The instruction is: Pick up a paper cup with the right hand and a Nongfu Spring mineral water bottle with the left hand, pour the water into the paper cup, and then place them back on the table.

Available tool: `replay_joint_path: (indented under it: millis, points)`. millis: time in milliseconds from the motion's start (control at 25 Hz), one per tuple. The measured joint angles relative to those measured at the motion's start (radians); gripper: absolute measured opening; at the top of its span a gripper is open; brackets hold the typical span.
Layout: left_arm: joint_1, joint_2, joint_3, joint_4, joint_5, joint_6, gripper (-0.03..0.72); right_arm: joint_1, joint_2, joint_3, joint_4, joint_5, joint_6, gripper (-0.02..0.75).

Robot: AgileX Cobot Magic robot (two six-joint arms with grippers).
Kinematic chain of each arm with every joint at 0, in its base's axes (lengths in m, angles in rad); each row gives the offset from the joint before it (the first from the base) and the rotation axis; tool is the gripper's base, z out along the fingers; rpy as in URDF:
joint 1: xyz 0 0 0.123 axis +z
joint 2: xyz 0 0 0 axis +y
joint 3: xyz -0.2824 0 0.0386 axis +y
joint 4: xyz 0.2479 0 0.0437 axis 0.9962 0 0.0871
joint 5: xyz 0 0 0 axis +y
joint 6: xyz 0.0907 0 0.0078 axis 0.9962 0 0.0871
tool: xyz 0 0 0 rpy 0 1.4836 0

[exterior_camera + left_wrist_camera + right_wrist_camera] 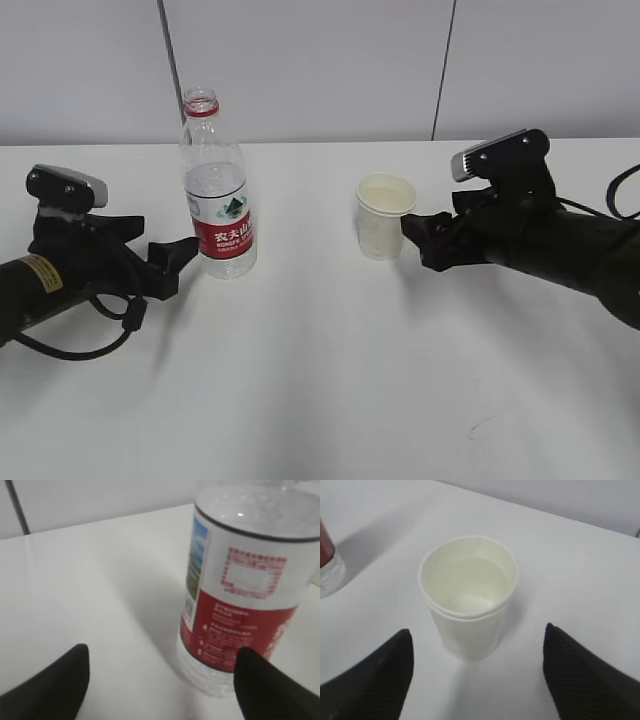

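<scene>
The uncapped Nongfu Spring bottle [217, 190], clear with a red neck ring and a red-and-white label, stands upright on the white table [320, 380]. My left gripper [170, 238] is open beside its base, one fingertip close against the label. In the left wrist view the bottle [240, 590] sits off to the right, by the right finger [270, 690], and the left gripper [163, 650] holds nothing. The off-white paper cup [385, 215] stands upright to the right. My right gripper [415, 243] is open just to the right of it. In the right wrist view the cup [470, 590] is ahead of the open right gripper [477, 632].
A grey panelled wall [320, 70] rises behind the table's far edge. A small dark scuff [472, 430] marks the front right. The left arm's black cable [80, 350] loops on the table at the left. The bottle's base [327, 567] shows at the right wrist view's left edge.
</scene>
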Motion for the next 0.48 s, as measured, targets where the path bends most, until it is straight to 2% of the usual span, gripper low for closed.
replay_joint_path:
  millis: [320, 480]
  points:
    - [0.001, -0.079, 0.000, -0.093, 0.122, 0.028, 0.544, -0.090, -0.030, 0.002, 0.042, 0.053, 0.001, 0.597]
    - [0.028, -0.093, 0.001, -0.146, 0.135, 0.029, 0.544, -0.131, -0.034, 0.002, 0.074, 0.053, 0.001, 0.597]
